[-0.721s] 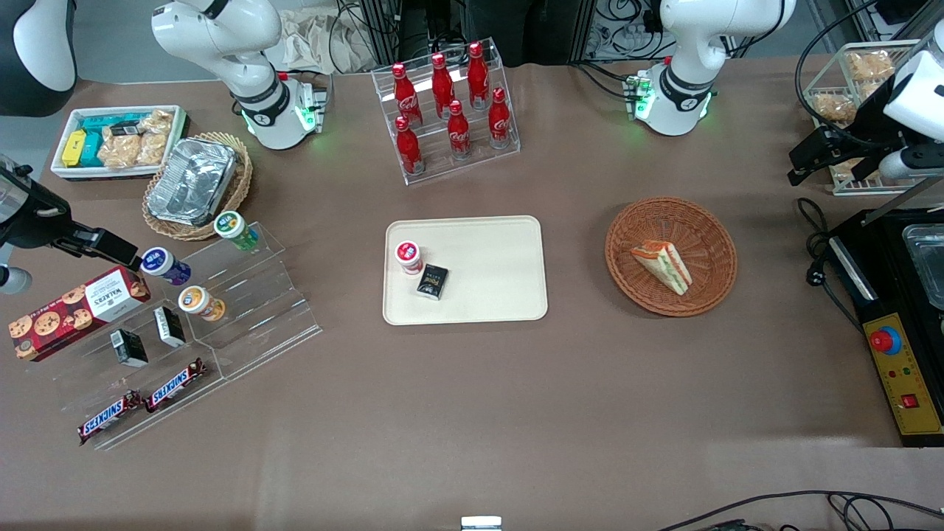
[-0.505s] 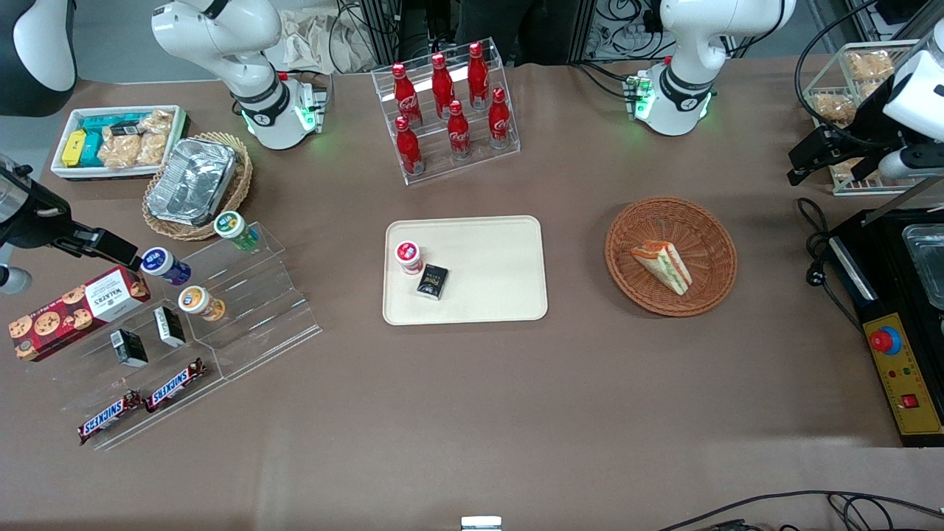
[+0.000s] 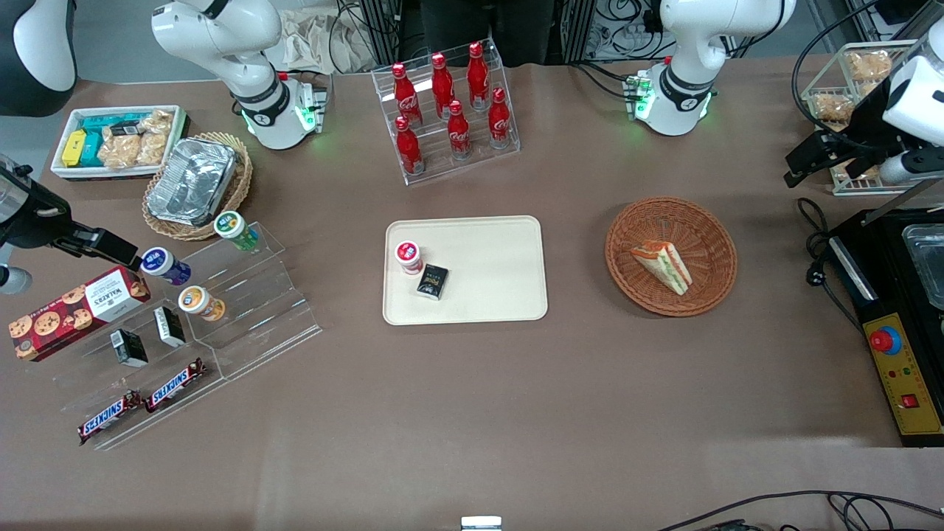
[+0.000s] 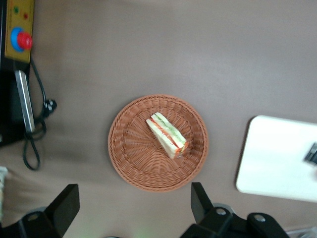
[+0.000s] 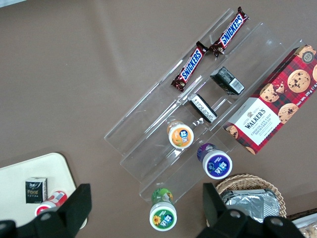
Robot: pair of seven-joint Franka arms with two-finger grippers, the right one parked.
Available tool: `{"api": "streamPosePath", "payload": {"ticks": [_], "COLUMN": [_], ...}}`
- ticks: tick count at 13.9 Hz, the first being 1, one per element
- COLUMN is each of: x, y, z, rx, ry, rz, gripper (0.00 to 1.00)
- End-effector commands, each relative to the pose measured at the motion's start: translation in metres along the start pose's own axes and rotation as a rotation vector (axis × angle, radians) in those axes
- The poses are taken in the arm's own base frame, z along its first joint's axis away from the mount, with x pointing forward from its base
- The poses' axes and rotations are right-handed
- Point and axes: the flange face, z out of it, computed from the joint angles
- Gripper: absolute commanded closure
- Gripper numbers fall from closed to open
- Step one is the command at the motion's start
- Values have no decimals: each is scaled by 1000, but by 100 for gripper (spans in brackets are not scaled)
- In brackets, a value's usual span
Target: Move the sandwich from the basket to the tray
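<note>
The sandwich [image 3: 662, 265], a pale bread wedge with orange, green and red layers, lies in the round reddish-brown basket [image 3: 700, 221]. Both also show in the left wrist view, the sandwich [image 4: 167, 135] in the basket [image 4: 130, 148]. The cream tray [image 3: 501, 251] sits mid-table, toward the parked arm's end from the basket; its corner shows in the wrist view [image 4: 277, 163]. My left gripper [image 3: 798, 164] hangs open and empty, high above the table toward the working arm's end, off to the side of the basket. In the wrist view the gripper [image 4: 133, 192] has its fingers wide apart.
On the tray stand a red-lidded cup [image 3: 408, 257] and a small black box [image 3: 432, 281]. A rack of red bottles [image 3: 448, 110] stands farther from the camera than the tray. A black control box with a red button [image 3: 896, 354] and cables lie near the basket.
My left gripper has shifted very slightly toward the basket. The sandwich, basket and tray have not moved.
</note>
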Motion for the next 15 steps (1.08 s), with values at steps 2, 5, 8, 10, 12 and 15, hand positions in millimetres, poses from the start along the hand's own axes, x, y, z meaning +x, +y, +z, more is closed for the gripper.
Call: {"api": "streamPosePath", "payload": {"ticks": [2,5,8,10,12,15], "x": [-13,-25,-29,-30,-35,-36], "y": [24,28,26,22,25,36], "z": [10,37,79,118,154,202], "rx": [17,65,84,77,78,81], "ry": [-33,-75,-138,-119,-106,-97], "rz": [-206,-299,-332,-386,-421,-457], "gripper": [0,0,0,0,0,0]}}
